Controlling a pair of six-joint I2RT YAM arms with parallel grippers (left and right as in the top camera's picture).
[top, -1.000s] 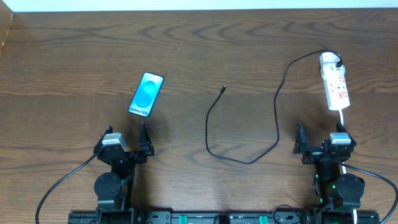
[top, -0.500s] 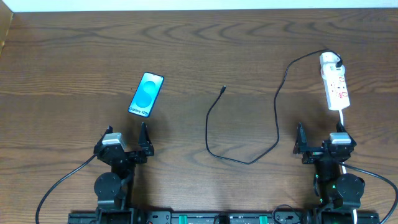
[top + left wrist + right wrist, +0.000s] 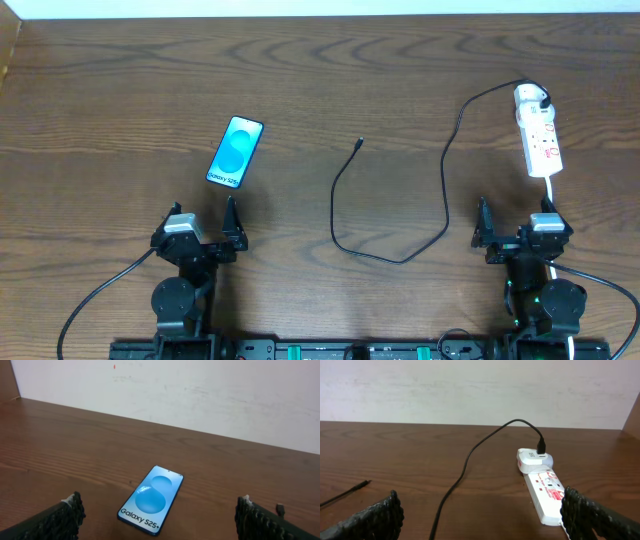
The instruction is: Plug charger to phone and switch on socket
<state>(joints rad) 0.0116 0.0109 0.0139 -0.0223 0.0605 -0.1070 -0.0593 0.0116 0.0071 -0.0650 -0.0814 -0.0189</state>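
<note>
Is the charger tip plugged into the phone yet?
Not plugged in. The charger's tip lies loose on the table, well apart from the phone.

Table [image 3: 320,70]: we see dark brown wood with wavy grain filling the overhead view.
Wall [image 3: 200,390]: we find it white and scuffed, behind the table's far edge.
Red speck [image 3: 114,366]: we spot it high on the wall.

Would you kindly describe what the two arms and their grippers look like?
The left arm and right arm are black, with round joint housings and a light grey block at each wrist. The left gripper and right gripper each have two slim black fingers with rough-textured pads. A black cable trails from each wrist; small green lights show on the right arm.
</note>
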